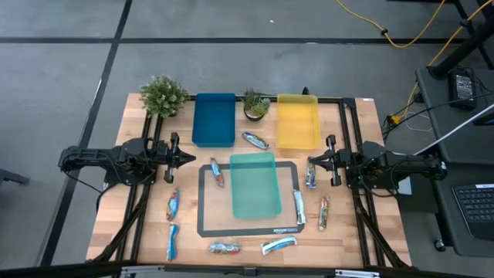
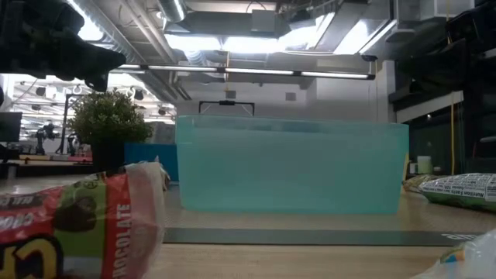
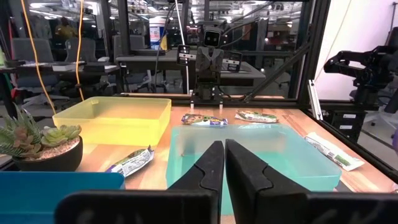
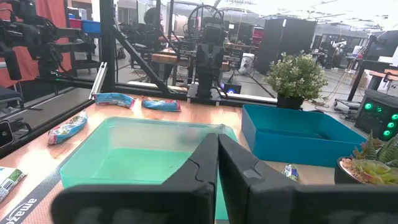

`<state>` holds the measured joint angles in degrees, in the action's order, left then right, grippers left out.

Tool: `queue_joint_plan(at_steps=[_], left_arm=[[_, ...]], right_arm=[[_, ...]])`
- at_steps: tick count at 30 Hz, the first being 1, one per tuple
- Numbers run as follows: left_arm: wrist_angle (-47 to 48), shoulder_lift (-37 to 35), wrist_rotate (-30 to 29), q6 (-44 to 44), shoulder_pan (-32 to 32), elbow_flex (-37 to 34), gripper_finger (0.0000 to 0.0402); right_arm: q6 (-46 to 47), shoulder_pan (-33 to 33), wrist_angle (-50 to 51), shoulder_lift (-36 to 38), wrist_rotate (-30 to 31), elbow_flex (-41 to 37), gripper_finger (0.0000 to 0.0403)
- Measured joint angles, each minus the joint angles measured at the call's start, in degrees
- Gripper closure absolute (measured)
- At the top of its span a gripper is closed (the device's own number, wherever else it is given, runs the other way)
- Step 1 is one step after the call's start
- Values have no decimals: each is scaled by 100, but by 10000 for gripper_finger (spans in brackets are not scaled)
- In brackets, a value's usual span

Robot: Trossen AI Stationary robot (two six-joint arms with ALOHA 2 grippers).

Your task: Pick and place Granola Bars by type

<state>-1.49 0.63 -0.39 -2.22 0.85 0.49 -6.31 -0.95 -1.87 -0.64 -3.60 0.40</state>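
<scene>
High view first: I see the wooden table (image 1: 116, 224) with the dark rectangular mat (image 1: 207, 224) in its middle, and the translucent teal plastic tray (image 1: 255, 185) lies on this mat. At the far edge stand the deep blue plastic tray (image 1: 214, 120) and the yellow plastic tray (image 1: 298, 121), with the small succulent in a dark pot (image 1: 255, 105) between them and the bushy green potted plant (image 1: 163, 96) at the far left corner. The foil-wrapped granola bars (image 1: 217, 171) are spread on the table and mat around the teal tray; none is inside a tray. The left gripper (image 1: 190, 157) is at the left edge of the mat, its fingers pressed together and holding nothing. The right gripper (image 1: 311, 161) is at the right side of the mat, also closed and empty, just beside one bar.

Low view: one bar with a chocolate wrapper (image 2: 74, 225) fills the near left corner, and the teal tray stands behind it.

Left wrist view: the two dark fingers (image 3: 208, 168) meet, pointing over the teal tray toward the other arm; one bar (image 3: 130, 162) lies near the yellow tray.

Right wrist view: the fingers (image 4: 208, 163) are together above the teal tray, and three bars (image 4: 115, 98) lie beyond it.
</scene>
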Motion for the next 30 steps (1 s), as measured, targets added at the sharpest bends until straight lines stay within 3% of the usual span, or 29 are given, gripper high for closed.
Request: queue_joint_plan(at_steps=[23, 30], left_arm=[[-82, 2, -1, -7, 0, -2, 393], [-205, 2, -11, -942, 0, -2, 389]], right_arm=[[-1, 0, 1, 0, -2, 0, 386], [0, 0, 2, 0, -2, 0, 386]])
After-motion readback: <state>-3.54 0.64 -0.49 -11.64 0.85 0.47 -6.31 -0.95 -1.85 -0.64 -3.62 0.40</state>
